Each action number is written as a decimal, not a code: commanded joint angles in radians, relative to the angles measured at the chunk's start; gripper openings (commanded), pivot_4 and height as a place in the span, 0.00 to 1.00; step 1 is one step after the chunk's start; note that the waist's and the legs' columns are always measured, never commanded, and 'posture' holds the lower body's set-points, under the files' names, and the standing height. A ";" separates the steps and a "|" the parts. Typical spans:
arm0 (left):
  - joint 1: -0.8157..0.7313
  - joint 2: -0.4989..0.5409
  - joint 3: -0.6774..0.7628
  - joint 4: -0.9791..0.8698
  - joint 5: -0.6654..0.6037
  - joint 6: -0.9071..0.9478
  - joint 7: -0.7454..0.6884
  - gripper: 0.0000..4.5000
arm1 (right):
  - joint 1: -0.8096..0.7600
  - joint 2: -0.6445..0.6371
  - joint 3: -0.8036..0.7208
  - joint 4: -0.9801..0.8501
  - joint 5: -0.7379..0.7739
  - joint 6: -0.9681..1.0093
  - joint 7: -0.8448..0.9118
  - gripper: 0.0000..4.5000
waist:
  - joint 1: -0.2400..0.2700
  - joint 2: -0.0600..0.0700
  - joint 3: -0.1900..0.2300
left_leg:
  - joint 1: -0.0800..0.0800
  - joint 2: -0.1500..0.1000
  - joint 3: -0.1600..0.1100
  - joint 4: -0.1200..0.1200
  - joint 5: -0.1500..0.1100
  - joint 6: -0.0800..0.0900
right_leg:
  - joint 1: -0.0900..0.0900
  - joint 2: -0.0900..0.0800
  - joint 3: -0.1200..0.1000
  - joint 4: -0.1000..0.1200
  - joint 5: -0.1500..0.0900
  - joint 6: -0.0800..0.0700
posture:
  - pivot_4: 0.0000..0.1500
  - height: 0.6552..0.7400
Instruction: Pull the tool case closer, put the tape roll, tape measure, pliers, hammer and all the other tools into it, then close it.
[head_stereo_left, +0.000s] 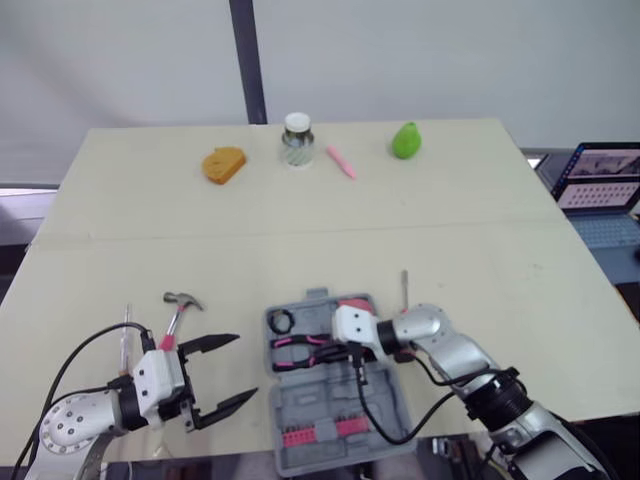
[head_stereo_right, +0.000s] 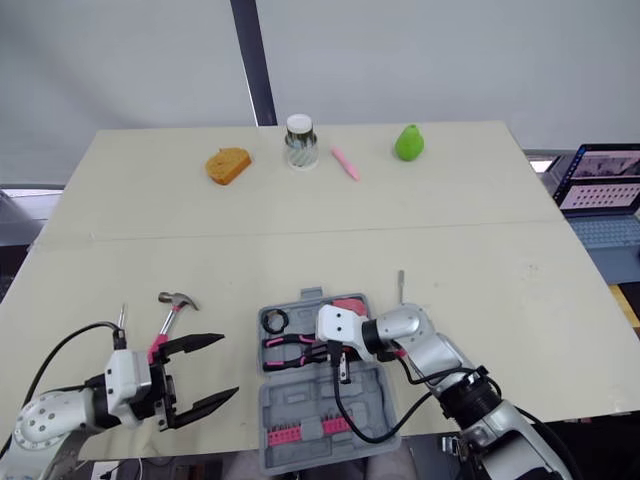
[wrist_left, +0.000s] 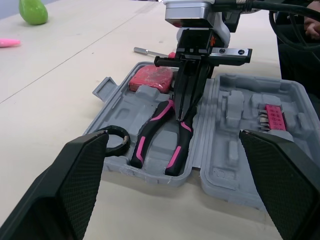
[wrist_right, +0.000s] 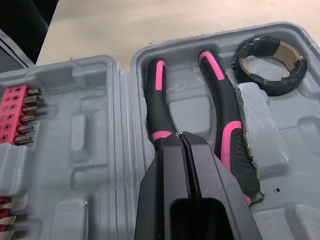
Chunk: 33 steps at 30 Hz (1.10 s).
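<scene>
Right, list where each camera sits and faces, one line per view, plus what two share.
Left eye view: head, facing forward-down over the beige table and open grey plastic tool case; both arms show.
Right eye view: head, beside it; same scene, both arms.
Left wrist view: left wrist, along its open left jaws toward the black-and-pink pliers and right jaws.
Right wrist view: right wrist, down its shut jaws onto the pliers and black tape roll.
Shared: both wrist views show the pliers in the case.

Your tabletop (head_stereo_left: 450, 230) carries the open case (head_stereo_left: 330, 420) at its near edge, the hammer (head_stereo_left: 178, 312) left of it, and bread (head_stereo_left: 224, 165), jar (head_stereo_left: 297, 139), pen (head_stereo_left: 340, 161) and pear (head_stereo_left: 405, 141) along its far edge.
</scene>
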 joint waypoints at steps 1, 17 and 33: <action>0.010 -0.005 0.010 -0.010 0.001 -0.017 0.003 1.00 | 0.049 -0.036 0.060 0.123 -0.092 0.058 -0.024 0.01 | 0.000 0.001 -0.004 | 0.000 0.000 0.000 0.000 0.000 0.000 | 0.000 0.000 0.000 0.000 0.000 0.000 | 1.00 0.47; -0.042 -0.004 0.016 -0.016 -0.029 0.071 0.042 1.00 | -0.005 -0.040 -0.192 -0.244 0.130 0.311 -0.077 0.01 | 0.003 0.009 -0.001 | -0.004 -0.002 0.000 -0.001 0.000 0.001 | -0.002 -0.010 0.000 -0.001 0.000 0.000 | 1.00 0.47; -0.043 -0.021 0.021 0.035 -0.025 0.154 0.074 1.00 | 0.426 -0.383 -0.627 -0.615 0.370 0.516 -0.097 0.01 | 0.026 0.002 0.009 | -0.004 -0.002 0.002 -0.004 0.000 0.002 | -0.001 -0.009 -0.004 -0.011 0.000 0.001 | 1.00 0.47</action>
